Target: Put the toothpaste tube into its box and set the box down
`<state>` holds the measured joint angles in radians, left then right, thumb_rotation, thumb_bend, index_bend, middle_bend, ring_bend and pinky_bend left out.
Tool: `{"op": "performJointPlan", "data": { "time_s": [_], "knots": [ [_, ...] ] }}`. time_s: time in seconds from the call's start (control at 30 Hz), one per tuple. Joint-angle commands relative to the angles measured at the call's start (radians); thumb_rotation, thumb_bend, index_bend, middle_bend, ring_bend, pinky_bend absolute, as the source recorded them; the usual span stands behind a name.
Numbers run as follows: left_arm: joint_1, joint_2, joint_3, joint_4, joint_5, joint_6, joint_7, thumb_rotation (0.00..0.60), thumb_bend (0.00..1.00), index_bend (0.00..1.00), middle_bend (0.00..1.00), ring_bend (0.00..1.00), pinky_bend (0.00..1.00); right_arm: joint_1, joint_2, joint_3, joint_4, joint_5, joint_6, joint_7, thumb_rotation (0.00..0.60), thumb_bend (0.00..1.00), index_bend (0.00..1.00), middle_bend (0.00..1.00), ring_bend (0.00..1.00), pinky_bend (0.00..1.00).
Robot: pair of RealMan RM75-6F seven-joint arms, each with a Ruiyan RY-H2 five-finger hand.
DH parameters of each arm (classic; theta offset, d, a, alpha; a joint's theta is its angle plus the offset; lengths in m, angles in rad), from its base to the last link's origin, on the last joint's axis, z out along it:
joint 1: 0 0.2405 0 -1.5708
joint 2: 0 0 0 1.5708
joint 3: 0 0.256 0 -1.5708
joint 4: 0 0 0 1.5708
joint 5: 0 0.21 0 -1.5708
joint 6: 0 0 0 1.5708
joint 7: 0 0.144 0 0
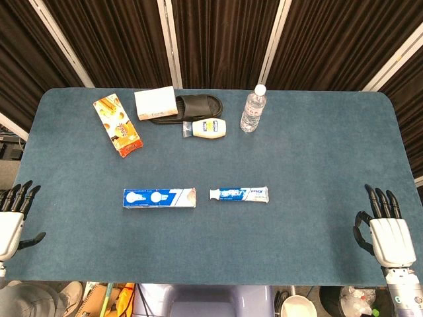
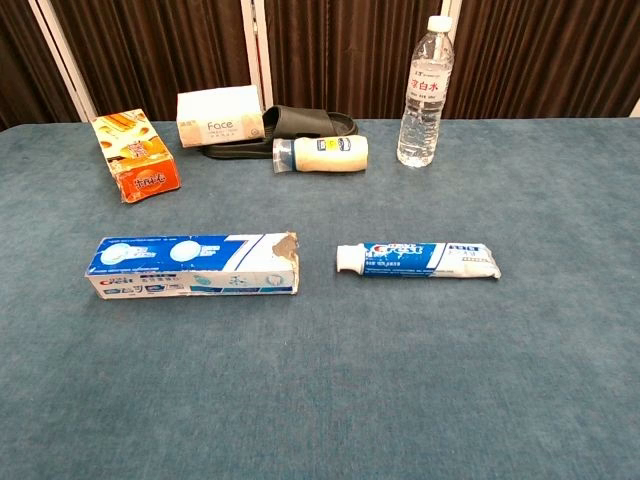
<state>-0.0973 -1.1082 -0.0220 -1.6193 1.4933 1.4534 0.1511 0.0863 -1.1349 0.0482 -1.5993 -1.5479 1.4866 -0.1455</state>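
Both hands hover spread and empty at the near table edge, left hand (image 1: 13,218) and right hand (image 1: 388,232). Between them, further out, lie the box (image 2: 194,266) and, just beside its torn end, the tube (image 2: 418,260). Beyond stand a bottle (image 2: 423,92), slipper (image 2: 300,125), tissue pack (image 2: 218,118), lotion (image 2: 322,154) and snack box (image 2: 134,154).

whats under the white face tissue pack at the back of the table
A black rubber slipper lies partly under and beside the white tissue pack, its toe end sticking out to the right. The pack covers part of the slipper's other end, so that part cannot be seen.
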Motion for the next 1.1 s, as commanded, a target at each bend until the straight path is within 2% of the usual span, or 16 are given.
{"op": "performJointPlan", "data": {
  "time_s": [0.03, 0.93, 1.1],
  "knots": [
    [-0.002, 0.002, 0.001, -0.003, 0.000, -0.001, 0.003, 0.600, 0.12, 0.02, 0.00, 0.02, 0.08, 0.000, 0.005, -0.004, -0.008, 0.008, -0.010, -0.001, 0.600, 0.44, 0.00, 0.00, 0.00, 0.00],
    [-0.015, -0.025, -0.006, -0.004, 0.010, 0.000, 0.037, 0.600, 0.12, 0.03, 0.00, 0.02, 0.08, 0.001, 0.008, -0.017, -0.024, 0.005, -0.026, 0.014, 0.600, 0.44, 0.00, 0.00, 0.00, 0.00],
    [-0.053, -0.055, -0.020, -0.028, -0.009, -0.055, 0.080, 0.600, 0.12, 0.03, 0.00, 0.02, 0.08, 0.002, 0.006, -0.011, -0.033, 0.024, -0.034, 0.028, 0.600, 0.44, 0.00, 0.00, 0.00, 0.00]
  ]
}}
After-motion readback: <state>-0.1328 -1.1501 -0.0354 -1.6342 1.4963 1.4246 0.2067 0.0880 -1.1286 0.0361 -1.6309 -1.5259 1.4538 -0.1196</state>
